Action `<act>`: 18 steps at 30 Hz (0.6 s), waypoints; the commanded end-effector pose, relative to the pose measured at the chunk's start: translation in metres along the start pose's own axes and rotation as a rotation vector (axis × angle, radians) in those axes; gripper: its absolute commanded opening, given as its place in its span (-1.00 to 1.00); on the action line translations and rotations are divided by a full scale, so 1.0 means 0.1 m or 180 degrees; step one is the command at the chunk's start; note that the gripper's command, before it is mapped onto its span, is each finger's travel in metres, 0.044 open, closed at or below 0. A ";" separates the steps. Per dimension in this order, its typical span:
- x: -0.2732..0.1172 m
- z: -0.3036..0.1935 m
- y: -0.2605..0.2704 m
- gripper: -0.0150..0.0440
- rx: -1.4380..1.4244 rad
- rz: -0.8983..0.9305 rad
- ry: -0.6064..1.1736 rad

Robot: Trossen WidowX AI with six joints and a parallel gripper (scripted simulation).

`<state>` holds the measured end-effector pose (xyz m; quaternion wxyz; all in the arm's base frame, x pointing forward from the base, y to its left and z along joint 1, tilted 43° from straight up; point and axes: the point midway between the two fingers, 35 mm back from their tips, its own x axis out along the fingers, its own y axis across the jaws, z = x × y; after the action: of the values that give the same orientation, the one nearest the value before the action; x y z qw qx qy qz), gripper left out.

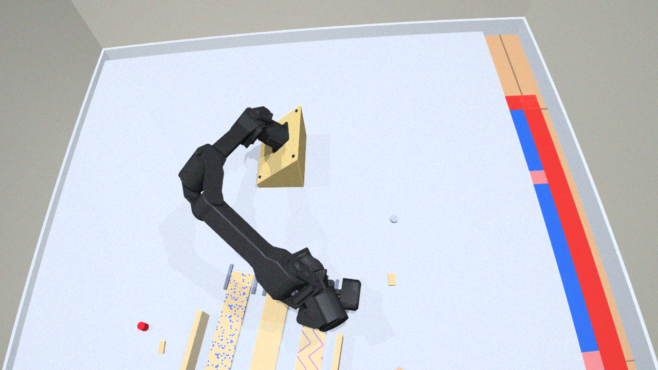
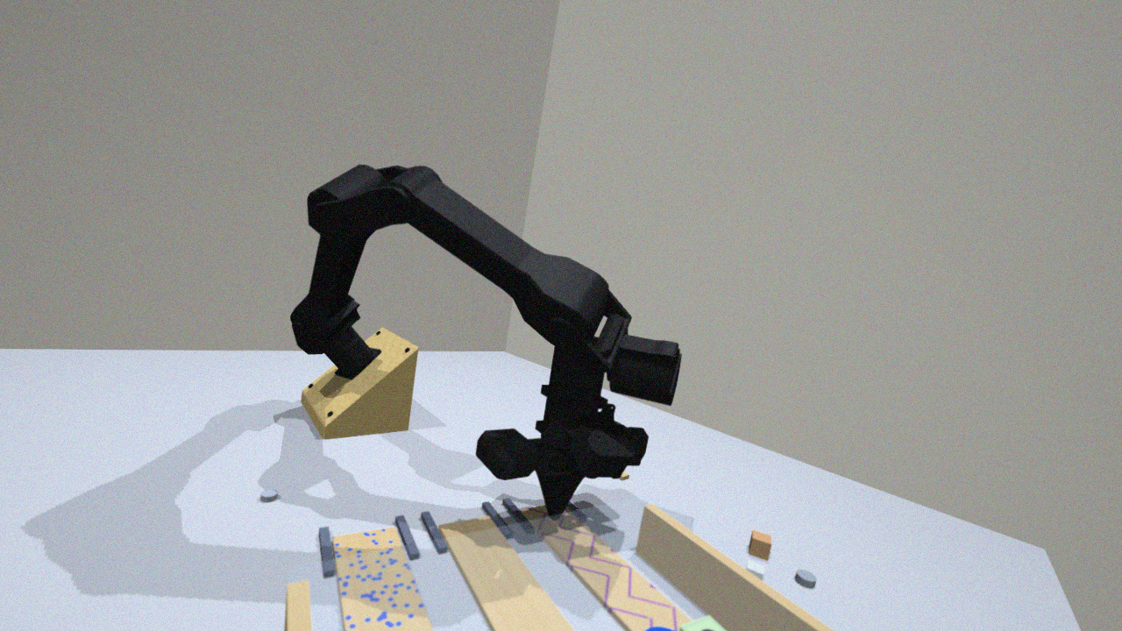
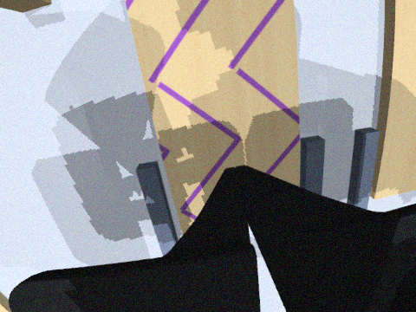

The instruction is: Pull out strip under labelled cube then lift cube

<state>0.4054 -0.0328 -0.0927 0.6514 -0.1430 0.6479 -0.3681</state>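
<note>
Beige-grey walls (image 1: 611,114) (image 2: 823,195) rise behind the pale tabletop (image 1: 368,92) (image 2: 141,439) (image 3: 26,130) beneath the closed end effector (image 2: 556,511) (image 3: 244,169).

In the top view, the near ends of the zigzag strip (image 1: 311,349) (image 2: 607,577) (image 3: 217,87), the plain strip (image 1: 269,335) (image 2: 501,572) and the dotted strip (image 1: 228,321) (image 2: 378,580) were cut off by the bottom edge. At the bottom right of the exterior view, most of a green thing (image 2: 700,625) and a blue thing (image 2: 661,628) was cut off too.

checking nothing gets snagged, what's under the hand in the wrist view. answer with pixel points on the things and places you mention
Under the hand (image 2: 556,511) (image 3: 236,177) is the strip with purple zigzags (image 2: 607,577) (image 3: 208,82), partly in shadow. The part of the strip behind the dark fingers is covered, so it can't be seen there.
</note>
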 end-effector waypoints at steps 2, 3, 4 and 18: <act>0.02 0.01 0.00 -0.49 -0.0001 -0.0006 -0.0004; 0.02 0.01 0.00 -0.49 -0.0001 -0.0006 -0.0004; 0.02 0.01 0.00 -0.49 -0.0001 -0.0006 -0.0004; 0.03 -0.19 0.01 -0.49 -0.0003 -0.0005 -0.0001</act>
<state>0.3954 -0.0286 -0.0943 0.6554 -0.1443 0.6441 -0.3672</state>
